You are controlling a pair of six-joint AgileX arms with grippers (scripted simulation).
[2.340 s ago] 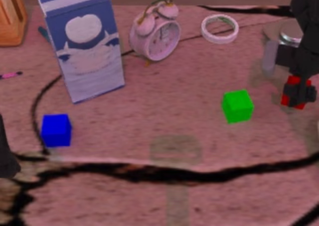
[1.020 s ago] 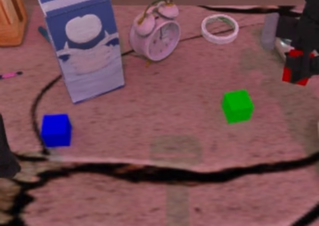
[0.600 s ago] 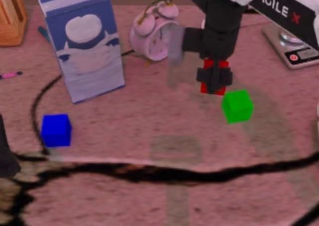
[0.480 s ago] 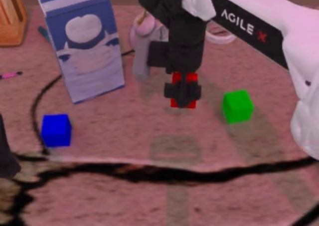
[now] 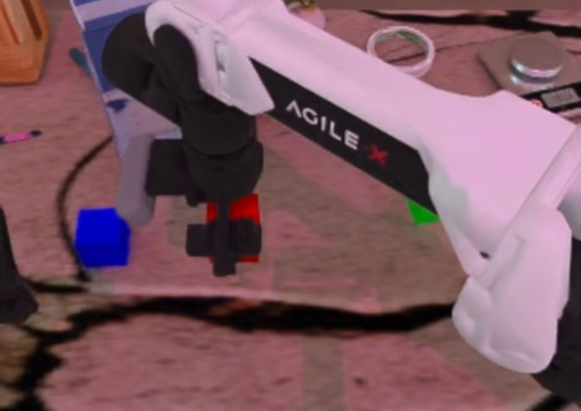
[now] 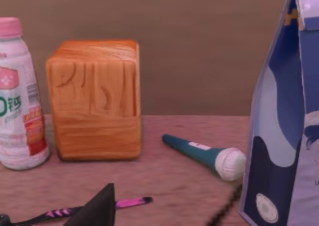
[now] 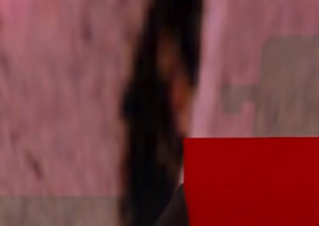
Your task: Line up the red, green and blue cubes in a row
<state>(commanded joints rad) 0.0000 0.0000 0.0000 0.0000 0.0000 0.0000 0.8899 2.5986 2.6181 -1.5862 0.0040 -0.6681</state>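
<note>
1. The right gripper [image 5: 225, 240] reaches far across the table [image 5: 345, 357] to the top view's left half, its fingers clamped on the red cube [image 5: 238, 213].
2. The red cube sits in that grip to the right of the blue cube [image 5: 102, 237], with a gap between them.
3. Only a sliver of the green cube [image 5: 419, 213] shows, under the right arm.
4. The carton [image 5: 100, 12] stands behind, mostly hidden.
5. The left gripper [image 5: 11, 275] is parked at the left edge; its fingers cannot be made out.

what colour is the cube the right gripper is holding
Bright red: the red cube in the right gripper, clearest in the top view.
</note>
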